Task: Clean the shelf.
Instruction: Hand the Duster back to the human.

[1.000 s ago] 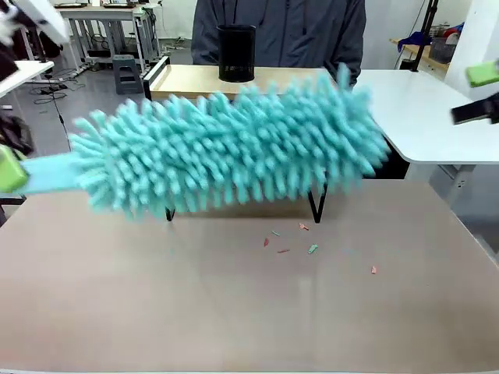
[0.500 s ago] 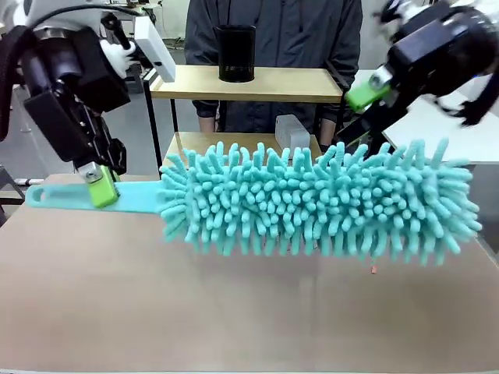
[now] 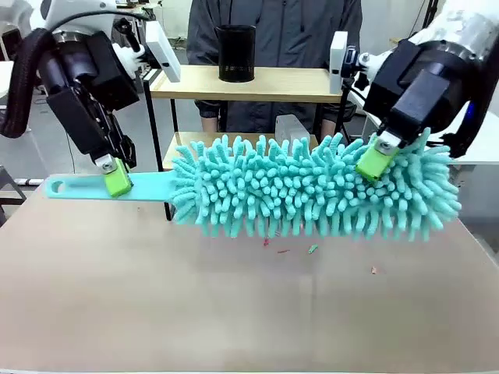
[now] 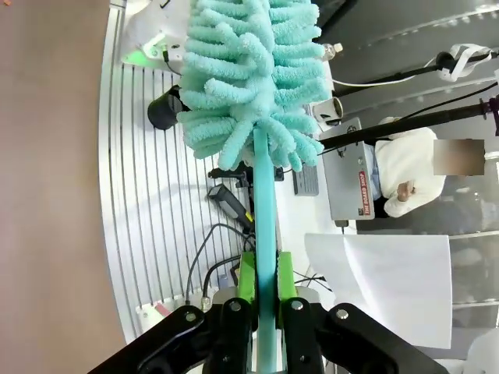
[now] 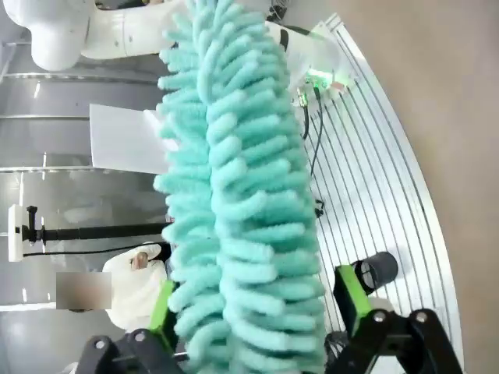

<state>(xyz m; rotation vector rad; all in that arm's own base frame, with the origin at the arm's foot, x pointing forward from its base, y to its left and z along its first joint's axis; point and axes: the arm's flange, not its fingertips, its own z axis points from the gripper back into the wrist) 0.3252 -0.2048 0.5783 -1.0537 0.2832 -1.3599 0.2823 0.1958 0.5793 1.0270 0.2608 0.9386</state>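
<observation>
We find the left gripper (image 3: 117, 181) clamped on the flat handle of the teal duster (image 3: 312, 195), whose long axis runs level across the worktop, parallel to its far edge. The right gripper (image 3: 377, 161) stands wide, its pads (image 5: 352, 300) straddling the fluffy head without squeezing it. The shelf (image 3: 234, 82) sits at the worktop's far edge, directly behind the duster, beyond both grippers. In our judgement, the head must go away from the robot to reach the boards.

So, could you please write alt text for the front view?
A teal duster hangs level above the table, its handle clamped by the left gripper, the open right gripper straddling its fluffy head. Behind stands the shelf with a black cup.
</observation>
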